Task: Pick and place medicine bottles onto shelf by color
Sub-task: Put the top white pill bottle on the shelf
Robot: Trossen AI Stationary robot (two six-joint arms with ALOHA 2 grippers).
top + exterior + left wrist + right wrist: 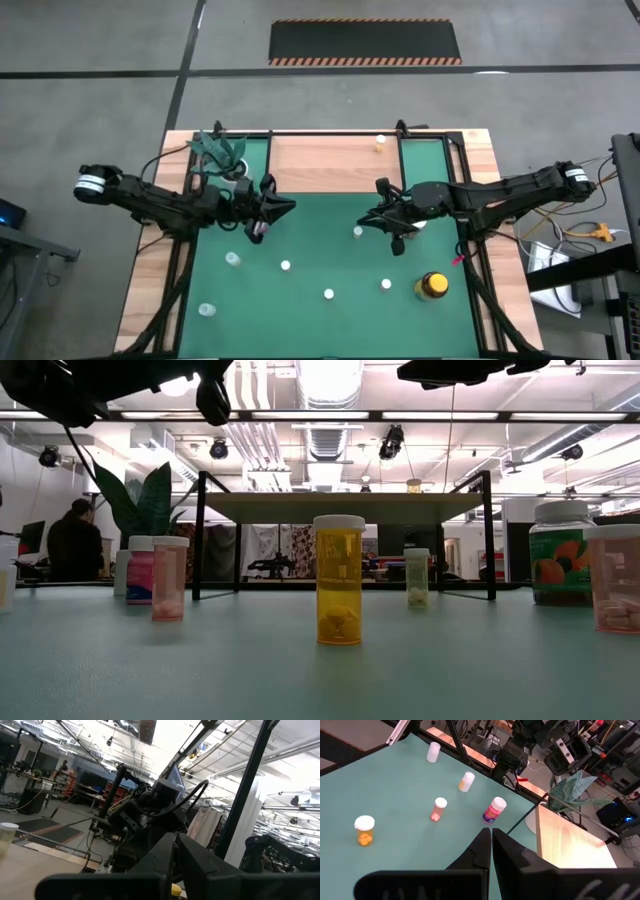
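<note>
Orange bottle (339,579) upright, long axis vertical, shelf (334,163) at twelve o'clock, left gripper (175,851) and right gripper (490,841) fingers closed, empty.

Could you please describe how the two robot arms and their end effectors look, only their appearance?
Both arms are dark, nearly black, built of slim jointed links. The left arm and right arm each carry a white band near the outer end. Black cables loop along the left one. The left end effector and right end effector have two dark, flat, wedge-shaped fingers, shown closely in the wrist views.
</note>
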